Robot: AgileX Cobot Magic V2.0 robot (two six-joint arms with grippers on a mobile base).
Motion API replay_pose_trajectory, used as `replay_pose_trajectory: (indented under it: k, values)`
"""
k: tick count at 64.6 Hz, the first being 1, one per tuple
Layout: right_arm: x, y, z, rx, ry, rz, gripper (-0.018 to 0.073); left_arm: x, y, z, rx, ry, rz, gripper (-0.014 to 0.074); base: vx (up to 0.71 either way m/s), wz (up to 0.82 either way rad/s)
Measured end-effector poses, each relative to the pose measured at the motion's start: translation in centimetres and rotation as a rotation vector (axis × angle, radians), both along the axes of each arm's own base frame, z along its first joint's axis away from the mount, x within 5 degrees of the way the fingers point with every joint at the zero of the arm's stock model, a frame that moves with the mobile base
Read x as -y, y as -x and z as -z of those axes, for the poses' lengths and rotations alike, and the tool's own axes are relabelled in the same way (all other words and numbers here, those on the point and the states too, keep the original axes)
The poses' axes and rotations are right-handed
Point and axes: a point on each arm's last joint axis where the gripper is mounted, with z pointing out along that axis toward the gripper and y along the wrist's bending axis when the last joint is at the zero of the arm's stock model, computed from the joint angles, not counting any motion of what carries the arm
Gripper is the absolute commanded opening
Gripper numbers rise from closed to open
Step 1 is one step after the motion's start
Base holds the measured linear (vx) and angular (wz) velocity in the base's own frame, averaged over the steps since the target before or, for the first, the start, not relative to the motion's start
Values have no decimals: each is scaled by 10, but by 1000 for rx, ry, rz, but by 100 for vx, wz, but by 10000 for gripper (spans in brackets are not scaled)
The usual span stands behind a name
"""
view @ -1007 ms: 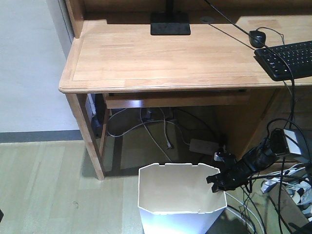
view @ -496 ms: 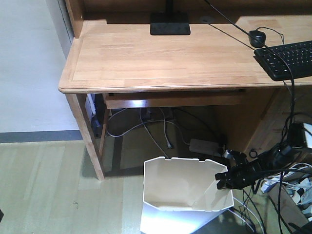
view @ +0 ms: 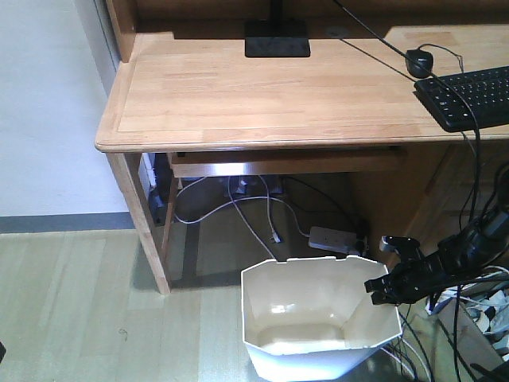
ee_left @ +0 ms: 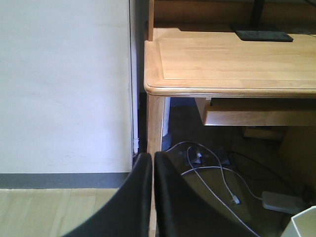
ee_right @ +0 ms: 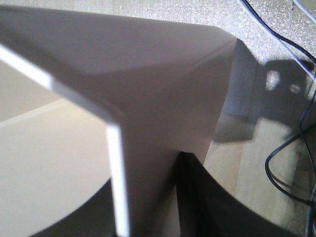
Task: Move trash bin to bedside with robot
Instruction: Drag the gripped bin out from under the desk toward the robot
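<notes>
The white trash bin (view: 318, 326) with an angular notched rim hangs tilted off the floor in front of the wooden desk. My right gripper (view: 382, 286) on a thin black arm is shut on the bin's right rim. In the right wrist view the bin wall (ee_right: 148, 98) sits between the two black fingers (ee_right: 217, 202), one inside and one outside. My left gripper (ee_left: 153, 168) is shut and empty, pointing at the desk's left leg. The bed is out of view.
A wooden desk (view: 262, 95) with a keyboard (view: 469, 95), a mouse (view: 419, 60) and a monitor base (view: 277, 37) stands ahead. Cables and a power strip (view: 334, 237) lie under it. A white wall (ee_left: 64, 84) is at the left. More cables lie at the right.
My right gripper has pulled the bin to the right and up, and the bin has tipped so more of its inside shows.
</notes>
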Motion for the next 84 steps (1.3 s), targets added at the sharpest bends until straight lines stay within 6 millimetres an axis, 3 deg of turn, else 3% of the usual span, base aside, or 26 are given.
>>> replay_pose_trajectory:
  k: [20,50,61,84]
  values:
    - [-2,6,-31,13,-4,-30,-5,0,0,0,0,0,0,-6,0,0]
    - [20,-1,-31,56,115,-19,-2,0,0,0,0,0,0,-6,0,0]
    - [27,-5,-34,77,67,-15,-2,0,0,0,0,0,0,-6,0,0]
    - [10,-5,-42,79,-135,-40,-2,0,0,0,0,0,0,-6,0,0]
